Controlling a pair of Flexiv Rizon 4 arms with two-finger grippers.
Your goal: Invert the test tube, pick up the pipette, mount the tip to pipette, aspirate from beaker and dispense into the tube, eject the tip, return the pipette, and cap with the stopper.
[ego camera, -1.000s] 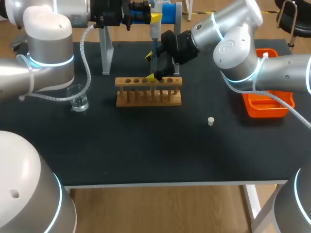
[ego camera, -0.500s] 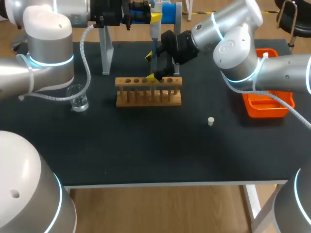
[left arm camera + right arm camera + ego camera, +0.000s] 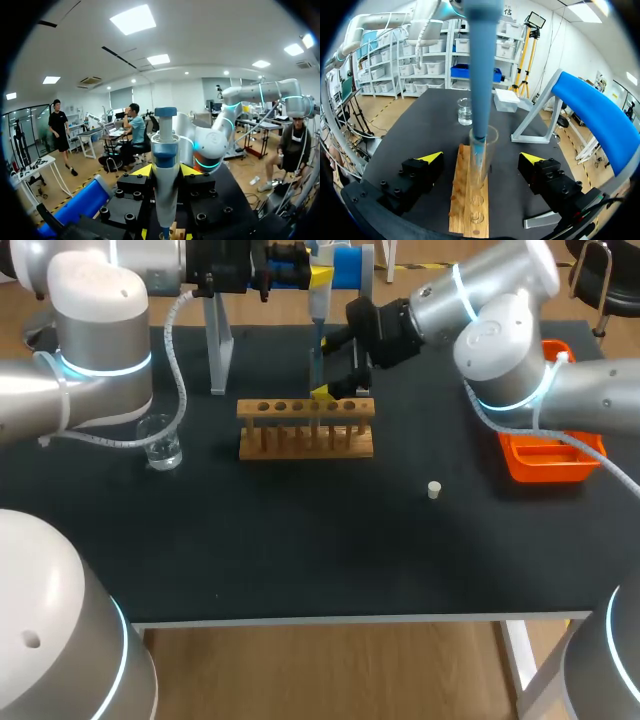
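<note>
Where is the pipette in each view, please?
Head view: pipette upright over the wooden rack, back middle.
Left wrist view: pipette upright between that arm's jaws.
Right wrist view: pipette ahead of the open jaws, tip at the test tube's mouth.
Shared landmark: the blue stand.

Our left arm (image 3: 100, 360) runs along the back of the table from the left. Our left gripper (image 3: 165, 170) is held level, its yellow tips clamped on either side of the pipette (image 3: 165, 145). Our right arm (image 3: 500, 335) bends in from the right, with its black wrist (image 3: 385, 330) pointing toward the middle. Our right gripper (image 3: 481, 158) has its fingers spread wide apart.
</note>
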